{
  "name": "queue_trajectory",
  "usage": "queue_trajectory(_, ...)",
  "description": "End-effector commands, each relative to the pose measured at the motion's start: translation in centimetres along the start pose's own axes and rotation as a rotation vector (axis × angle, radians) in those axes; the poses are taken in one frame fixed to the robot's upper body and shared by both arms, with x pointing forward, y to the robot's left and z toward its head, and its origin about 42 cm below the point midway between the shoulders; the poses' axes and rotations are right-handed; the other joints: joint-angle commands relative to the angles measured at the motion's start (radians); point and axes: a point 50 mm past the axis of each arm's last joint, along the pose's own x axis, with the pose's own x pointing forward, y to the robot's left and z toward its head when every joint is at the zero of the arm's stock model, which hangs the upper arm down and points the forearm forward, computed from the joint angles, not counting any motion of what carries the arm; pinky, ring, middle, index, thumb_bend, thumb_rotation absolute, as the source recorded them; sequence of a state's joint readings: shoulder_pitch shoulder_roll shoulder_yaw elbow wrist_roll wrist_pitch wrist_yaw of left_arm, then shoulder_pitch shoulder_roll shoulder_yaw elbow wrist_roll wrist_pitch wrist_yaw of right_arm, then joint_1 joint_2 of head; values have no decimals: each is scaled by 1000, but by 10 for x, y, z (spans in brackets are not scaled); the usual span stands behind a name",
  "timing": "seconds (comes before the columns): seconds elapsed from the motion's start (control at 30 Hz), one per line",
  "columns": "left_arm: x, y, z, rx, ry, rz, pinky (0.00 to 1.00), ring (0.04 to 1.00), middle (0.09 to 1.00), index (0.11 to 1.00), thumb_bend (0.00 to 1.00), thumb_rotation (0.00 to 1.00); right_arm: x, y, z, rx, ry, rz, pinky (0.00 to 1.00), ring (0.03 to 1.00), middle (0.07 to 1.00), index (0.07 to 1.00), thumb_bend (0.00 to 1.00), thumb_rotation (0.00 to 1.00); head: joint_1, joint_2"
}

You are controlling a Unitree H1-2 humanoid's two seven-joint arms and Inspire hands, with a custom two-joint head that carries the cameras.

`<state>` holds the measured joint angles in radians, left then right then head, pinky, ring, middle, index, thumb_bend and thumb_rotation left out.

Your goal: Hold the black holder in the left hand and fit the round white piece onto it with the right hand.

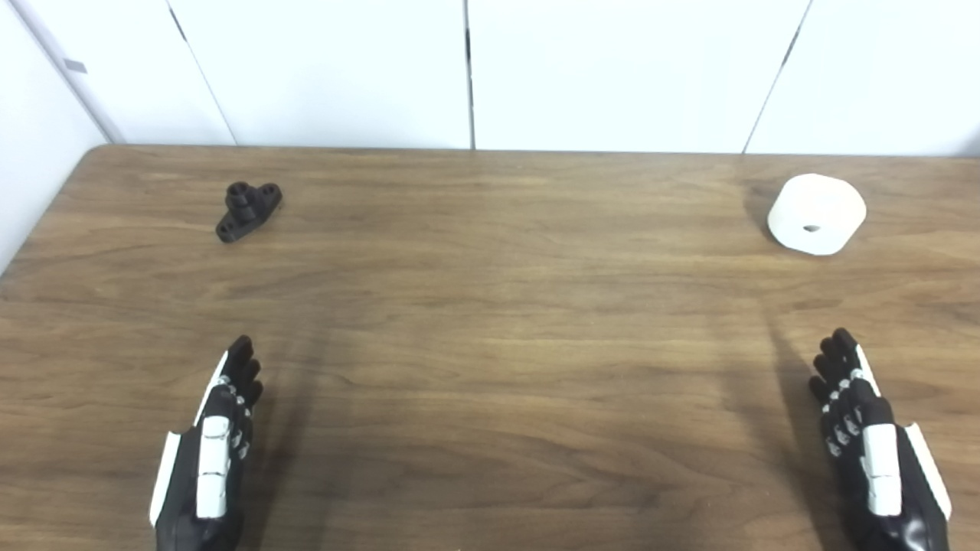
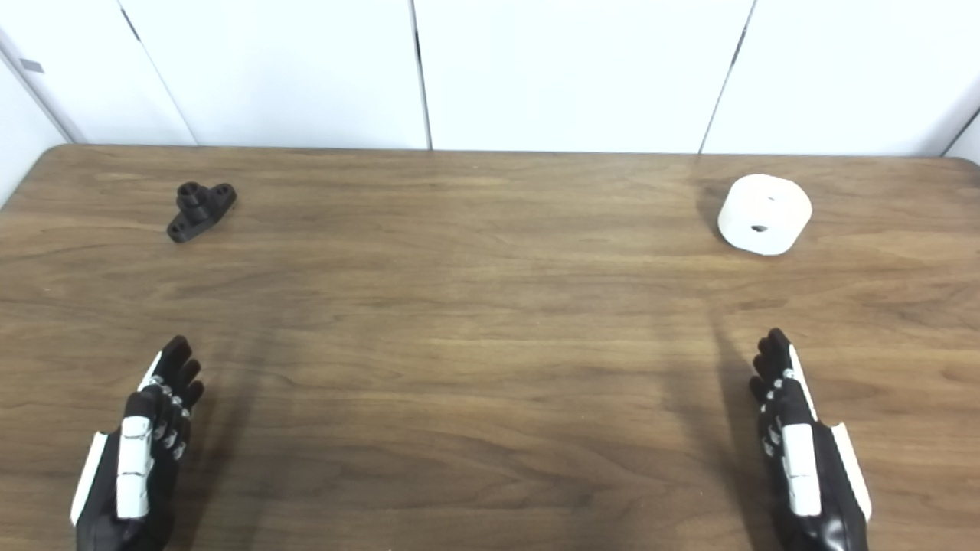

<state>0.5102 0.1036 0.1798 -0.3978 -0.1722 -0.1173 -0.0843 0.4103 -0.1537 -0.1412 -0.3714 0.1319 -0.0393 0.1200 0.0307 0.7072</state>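
The black holder (image 1: 248, 210) lies on the wooden table (image 1: 490, 344) at the far left, a flat flanged base with a short post standing up. The round white piece (image 1: 817, 213) rests at the far right, tipped so its small centre hole faces me. My left hand (image 1: 213, 451) hovers low at the near left, edge-on with fingers stretched forward, holding nothing, well short of the holder. My right hand (image 1: 873, 444) mirrors it at the near right, fingers straight, nothing in it, well in front of the white piece.
White wall panels (image 1: 490, 73) stand right behind the table's far edge. The table's rounded far-left corner (image 1: 96, 153) shows, with a white side wall beside it.
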Motion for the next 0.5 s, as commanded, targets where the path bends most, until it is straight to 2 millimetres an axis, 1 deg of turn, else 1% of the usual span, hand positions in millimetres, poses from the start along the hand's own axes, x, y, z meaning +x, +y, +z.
queue_trajectory(0.0, -1, 3, 13, 22, -61, -5, 1000, 1000, 1000, 978, 616, 966, 1, -1, 9, -8, -51, -2, 1000, 1000, 1000, 1000, 634, 1000, 1, -1)
queue_trajectory(0.33, -1, 1, 13, 18, -63, -8, 1000, 1000, 1000, 973, 604, 963, 1, -3, 7, -12, -50, -5, 1000, 1000, 1000, 1000, 639, 1000, 10, -5)
queue_trajectory(0.4, -1, 0, 12, 19, -66, -9, 1000, 1000, 1000, 972, 600, 965, 2, -4, 6, -10, -53, 0, 1000, 1000, 1000, 1000, 634, 1000, 28, -11)
queue_trajectory(0.47, -2, -3, 10, 20, -64, -5, 1000, 1000, 1000, 970, 600, 965, 2, -6, 4, -9, -54, 3, 1000, 1000, 1000, 1000, 629, 1000, 74, -29)
